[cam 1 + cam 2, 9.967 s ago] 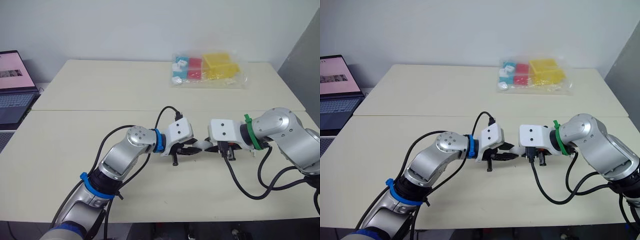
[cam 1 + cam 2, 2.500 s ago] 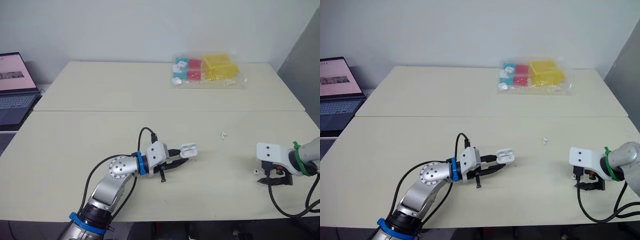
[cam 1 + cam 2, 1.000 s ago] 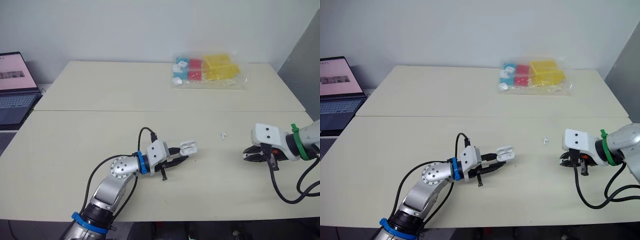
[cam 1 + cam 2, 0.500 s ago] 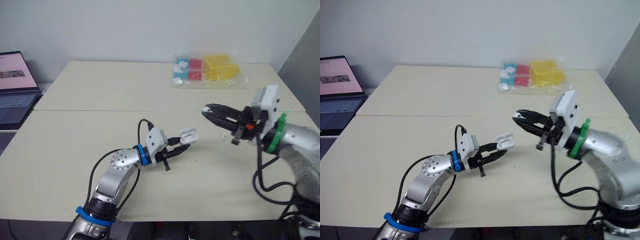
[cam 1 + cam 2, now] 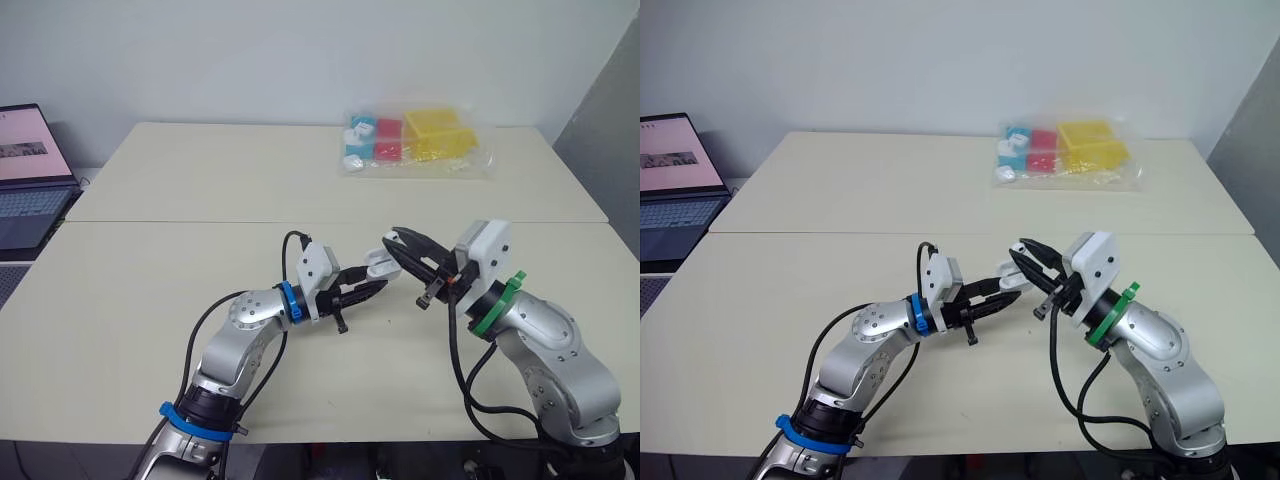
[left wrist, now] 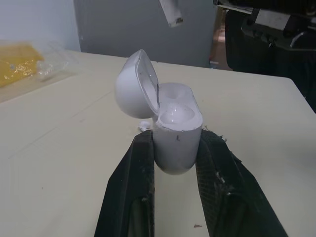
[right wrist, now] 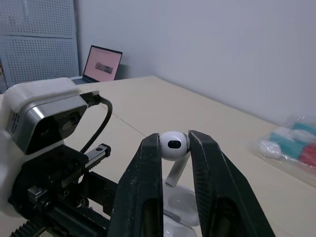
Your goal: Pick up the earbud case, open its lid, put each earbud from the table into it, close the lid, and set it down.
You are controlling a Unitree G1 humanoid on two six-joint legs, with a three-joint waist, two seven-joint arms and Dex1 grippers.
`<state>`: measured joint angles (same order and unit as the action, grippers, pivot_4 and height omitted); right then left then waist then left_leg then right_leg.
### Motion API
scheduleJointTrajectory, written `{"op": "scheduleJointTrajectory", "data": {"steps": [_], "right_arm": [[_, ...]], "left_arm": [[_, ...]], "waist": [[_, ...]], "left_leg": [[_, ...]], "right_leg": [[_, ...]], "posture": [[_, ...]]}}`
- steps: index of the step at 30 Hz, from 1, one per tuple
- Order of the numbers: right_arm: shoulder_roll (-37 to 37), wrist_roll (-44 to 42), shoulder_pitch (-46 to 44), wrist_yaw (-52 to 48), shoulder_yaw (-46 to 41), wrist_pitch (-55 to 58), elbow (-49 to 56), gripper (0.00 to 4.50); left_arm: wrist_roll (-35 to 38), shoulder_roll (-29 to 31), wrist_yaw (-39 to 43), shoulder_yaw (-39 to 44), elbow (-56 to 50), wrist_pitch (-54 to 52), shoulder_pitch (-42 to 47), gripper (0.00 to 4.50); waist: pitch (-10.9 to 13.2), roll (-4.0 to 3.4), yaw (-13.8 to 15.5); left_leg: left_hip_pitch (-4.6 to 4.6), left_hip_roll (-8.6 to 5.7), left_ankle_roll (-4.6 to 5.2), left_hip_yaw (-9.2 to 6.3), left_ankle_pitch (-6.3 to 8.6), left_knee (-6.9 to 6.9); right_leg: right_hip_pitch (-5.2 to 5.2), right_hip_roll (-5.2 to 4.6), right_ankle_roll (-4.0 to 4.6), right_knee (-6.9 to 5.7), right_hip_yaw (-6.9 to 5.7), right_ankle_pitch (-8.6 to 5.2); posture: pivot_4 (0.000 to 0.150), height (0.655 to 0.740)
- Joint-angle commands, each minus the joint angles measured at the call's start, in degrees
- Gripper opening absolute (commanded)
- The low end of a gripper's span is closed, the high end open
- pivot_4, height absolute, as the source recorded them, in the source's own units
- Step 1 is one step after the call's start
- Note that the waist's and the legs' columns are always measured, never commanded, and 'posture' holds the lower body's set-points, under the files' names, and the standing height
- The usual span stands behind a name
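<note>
**Seating an earbud in the opened case.** The left gripper clamps the rounded base of the small glossy white plastic earbud case between its two black fingers. It holds the case clear of the pale beige table, near mid-table in front of the robot. The domed white hinged lid stands swung back, exposing the two wells.

The right gripper pinches the bulbous head of a white stemmed earbud between its fingertips. The stem points toward the case, near it but apart.

The step in hand is judged to be inserting this earbud. To do it well:
- The stem should be lined up over a vacant well before any descent, since the wells look narrow and the glossy shell may slip under a sideways push. Whether either well is already filled cannot be told.
- The approach should run straight along the well's axis while the left arm stays steady.
- The pinch should relax only once the head rests in its seat.
- The raised lid stands beside the entry path and should be avoided.

A small white object lies on the table behind the case. It may be another earbud, but it is too small to tell.
</note>
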<state>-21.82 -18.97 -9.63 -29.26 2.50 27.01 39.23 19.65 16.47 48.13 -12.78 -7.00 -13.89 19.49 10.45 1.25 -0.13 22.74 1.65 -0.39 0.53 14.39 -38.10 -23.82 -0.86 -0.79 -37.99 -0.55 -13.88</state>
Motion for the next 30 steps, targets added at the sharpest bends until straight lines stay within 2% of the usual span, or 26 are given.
{"op": "scheduleJointTrajectory", "data": {"steps": [1,8,30], "right_arm": [[-0.23,1.6,0.55,0.17,0.04,-4.37,-0.19,0.41],[-1.28,5.78,4.0,-1.64,1.71,-12.92,-4.69,0.41],[-0.58,8.88,4.76,-1.5,3.26,-19.82,-10.79,0.41]], "left_arm": [[1.42,-0.4,-0.16,1.38,-2.37,-0.1,1.3,0.78],[1.49,-0.44,0.28,1.51,-2.12,-0.06,1.64,0.78],[1.5,-0.33,0.88,1.31,-3.12,-0.58,1.32,0.78]], "waist": [[0.0,0.0,0.0],[0.0,0.0,0.01],[0.0,0.0,0.01]], "left_leg": [[0.0,0.0,0.0,0.01,0.0,-0.01],[0.01,-0.01,0.0,0.01,0.0,0.01],[-0.02,-0.01,0.0,0.0,0.0,0.01]], "right_leg": [[0.0,-0.01,0.0,0.0,0.0,0.0],[0.01,-0.01,0.0,0.04,0.01,0.0],[0.02,0.0,0.01,0.02,0.01,0.0]], "posture": [[0.15,0.74],[0.15,0.74],[0.15,0.74]]}}
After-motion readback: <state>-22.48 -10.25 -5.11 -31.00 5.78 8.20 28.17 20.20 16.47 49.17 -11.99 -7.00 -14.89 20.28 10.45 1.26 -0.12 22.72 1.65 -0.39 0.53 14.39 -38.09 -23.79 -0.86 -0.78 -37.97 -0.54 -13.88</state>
